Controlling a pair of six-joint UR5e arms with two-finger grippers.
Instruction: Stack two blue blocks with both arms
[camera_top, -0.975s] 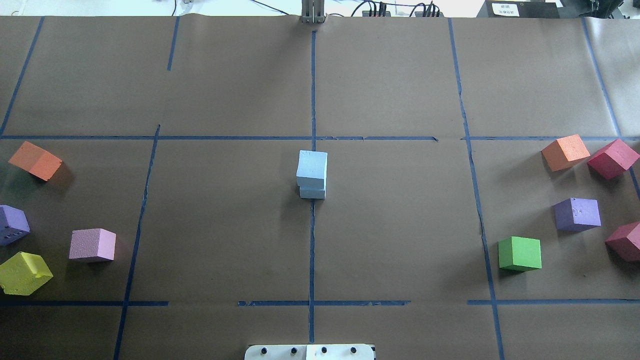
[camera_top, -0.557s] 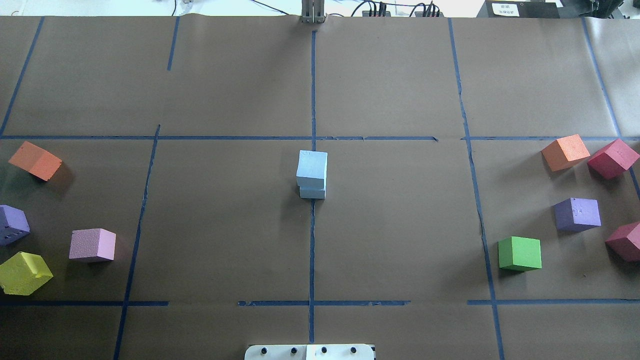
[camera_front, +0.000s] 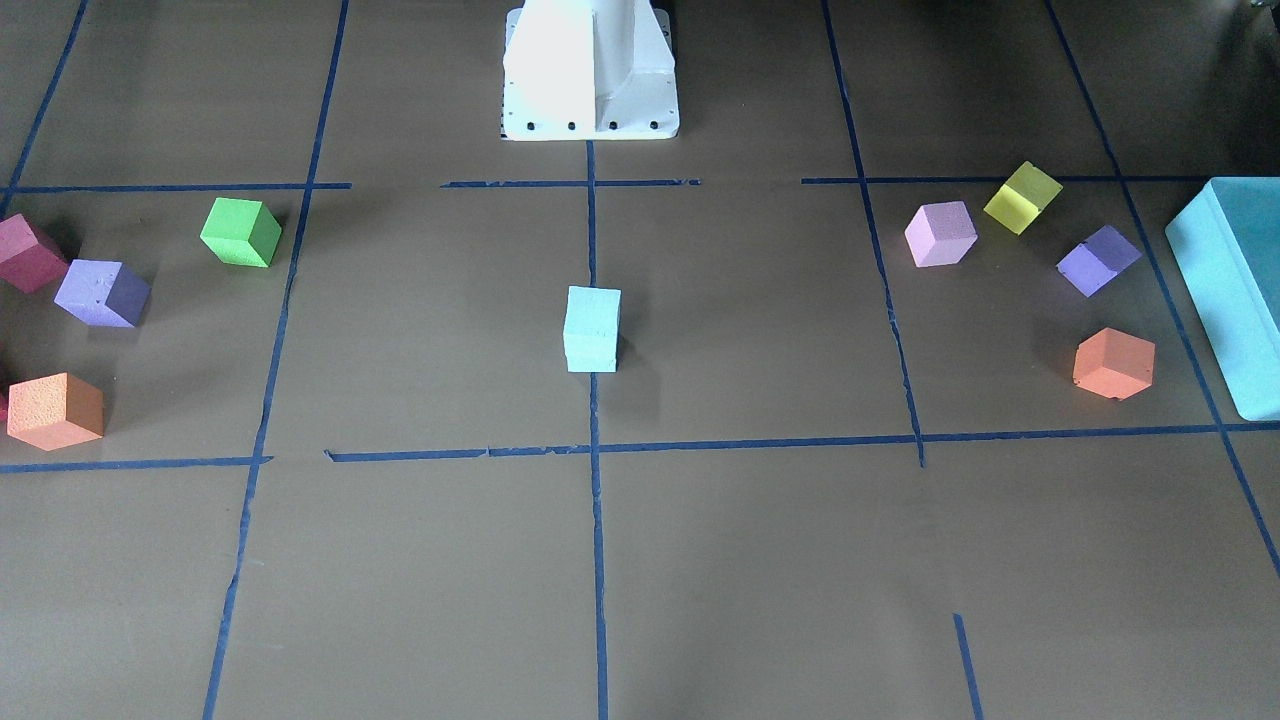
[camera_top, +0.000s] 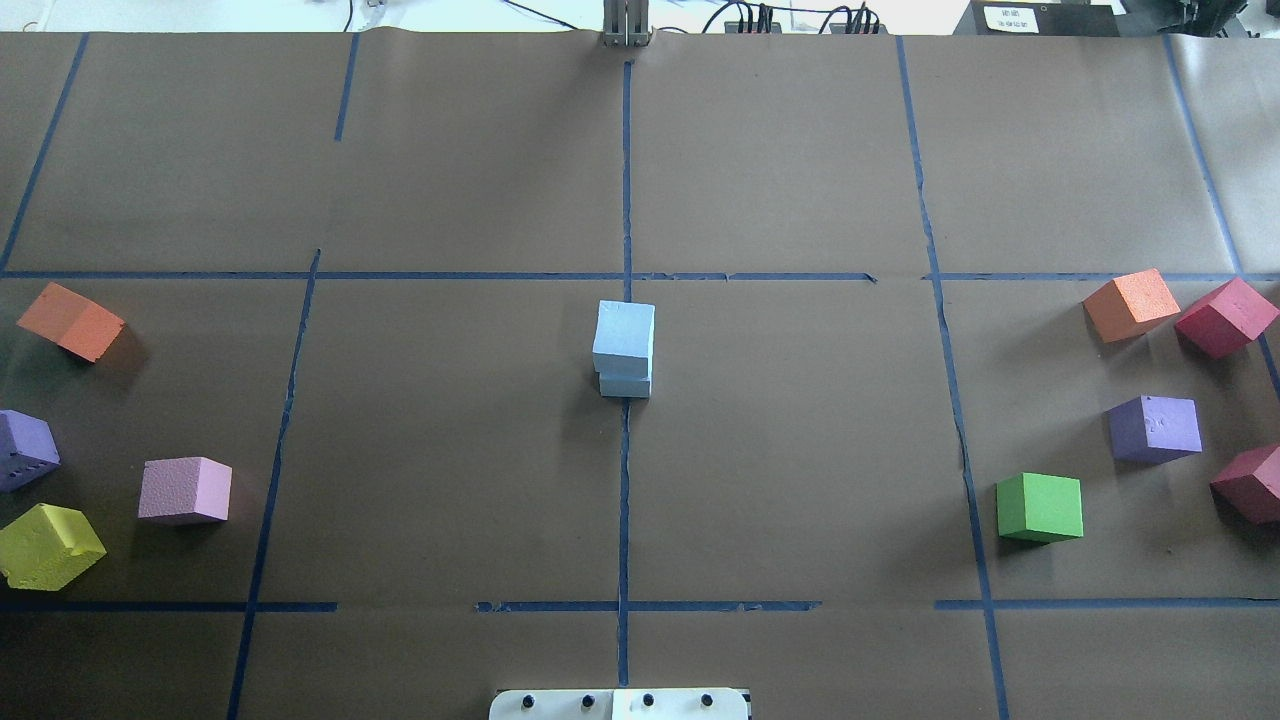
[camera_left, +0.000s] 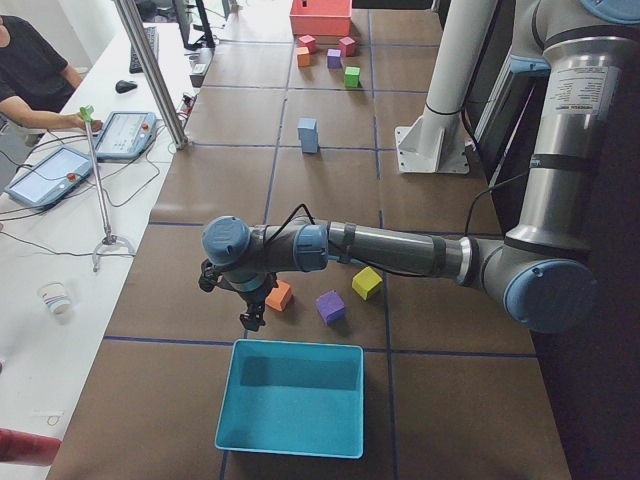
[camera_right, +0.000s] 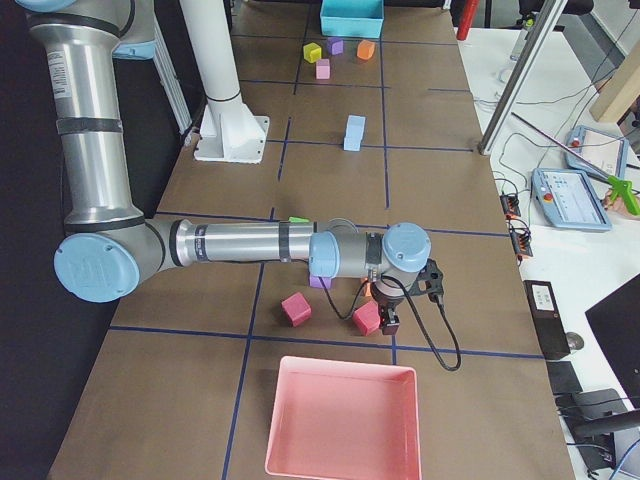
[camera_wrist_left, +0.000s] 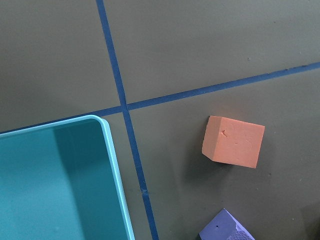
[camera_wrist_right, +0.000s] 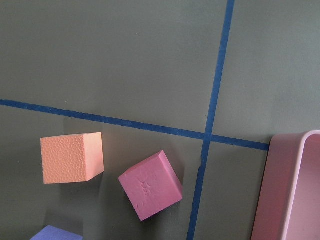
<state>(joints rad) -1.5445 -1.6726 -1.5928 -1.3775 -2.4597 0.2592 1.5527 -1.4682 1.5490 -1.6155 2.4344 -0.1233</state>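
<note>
The two pale blue blocks (camera_top: 624, 335) stand stacked, one on the other, on the centre tape line, the upper one shifted slightly off the lower one (camera_top: 626, 386). The stack also shows in the front view (camera_front: 592, 330) and in both side views (camera_left: 308, 134) (camera_right: 354, 132). My left gripper (camera_left: 248, 318) hangs far from the stack, over an orange cube (camera_wrist_left: 233, 141) beside the teal box. My right gripper (camera_right: 392, 322) hangs at the other table end, over a magenta cube (camera_wrist_right: 150, 184). Both grippers are open.
A teal box (camera_left: 290, 395) sits at the left end and a pink tray (camera_right: 340, 420) at the right end. Orange, purple, pink and yellow cubes (camera_top: 48, 545) lie on the left; orange, magenta, purple and green cubes (camera_top: 1040, 507) lie on the right. The white pedestal (camera_front: 590, 70) stands at the near edge.
</note>
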